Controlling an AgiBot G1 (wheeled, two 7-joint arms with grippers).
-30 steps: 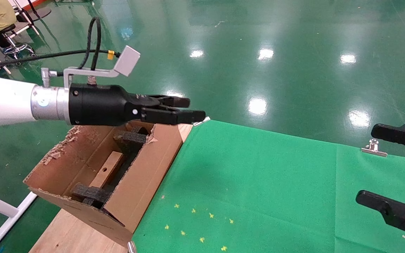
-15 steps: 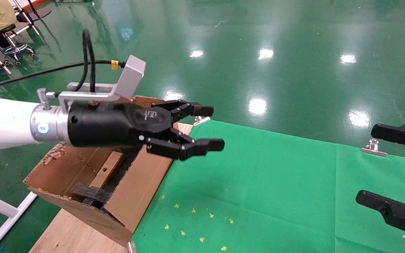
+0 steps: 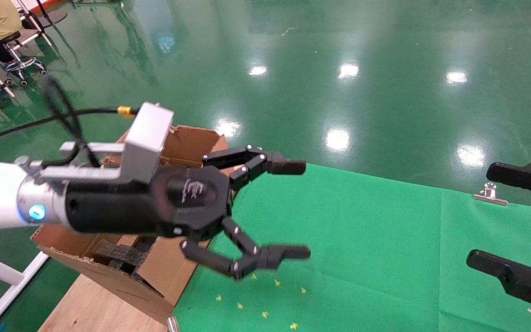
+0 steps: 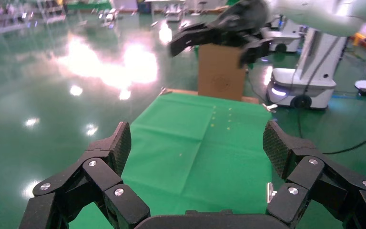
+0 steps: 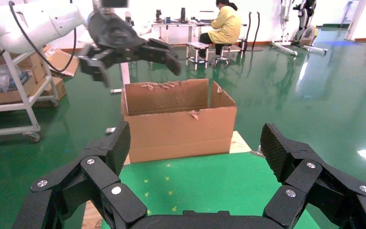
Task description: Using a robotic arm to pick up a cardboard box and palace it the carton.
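Brown carton [image 3: 164, 272] stands at the edge of the green-clothed surface [image 3: 362, 258], foam blocks [image 3: 118, 254] inside; the small box cannot be seen. Left tool [image 3: 293, 210] hovers beside the carton, spread wide, empty. Right tool [image 3: 500, 216], far from the carton, is also spread.

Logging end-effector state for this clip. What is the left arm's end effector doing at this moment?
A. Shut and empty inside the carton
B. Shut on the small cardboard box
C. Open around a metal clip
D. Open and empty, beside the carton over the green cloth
D. In the head view the left end effector has its fingers spread wide with nothing between them, by the carton and over the green cloth.
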